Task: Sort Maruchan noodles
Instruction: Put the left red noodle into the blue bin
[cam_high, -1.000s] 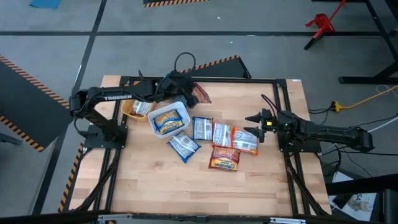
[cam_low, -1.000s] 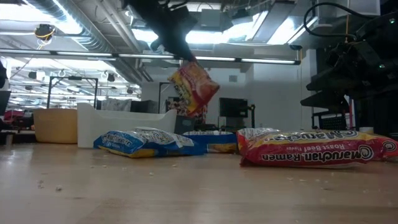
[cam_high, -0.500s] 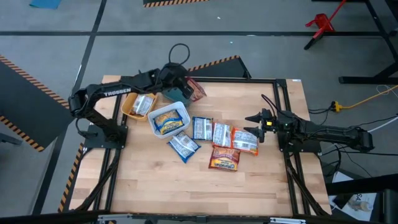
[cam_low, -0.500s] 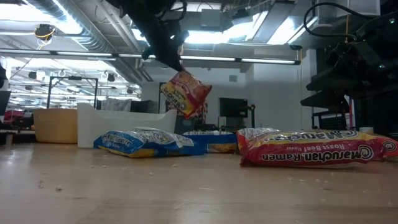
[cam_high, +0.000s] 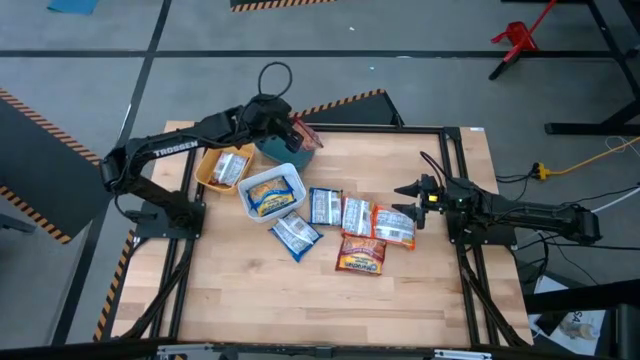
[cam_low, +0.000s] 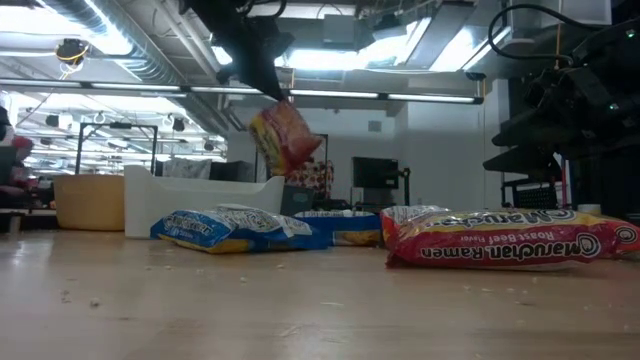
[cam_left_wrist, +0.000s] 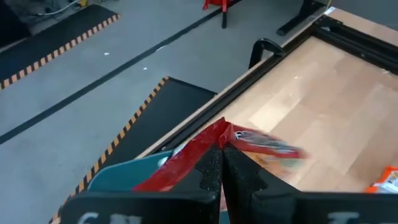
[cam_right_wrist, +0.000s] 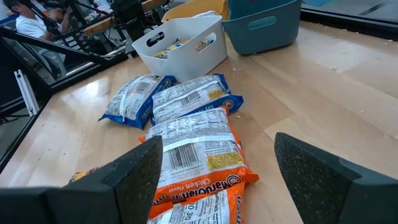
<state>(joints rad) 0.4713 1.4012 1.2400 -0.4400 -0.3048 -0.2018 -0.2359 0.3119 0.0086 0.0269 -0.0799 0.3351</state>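
My left tool (cam_high: 290, 128), clamped on a red noodle packet (cam_high: 306, 136), hangs just above the teal bin (cam_high: 272, 150).

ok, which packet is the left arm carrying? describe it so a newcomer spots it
Start at the far left corner of the wooden table, where the teal plastic bin sits beyond the white bin. The left hand is shut on a crinkly red-orange noodle packet above it. It is the only packet hanging in the air; the others lie flat.
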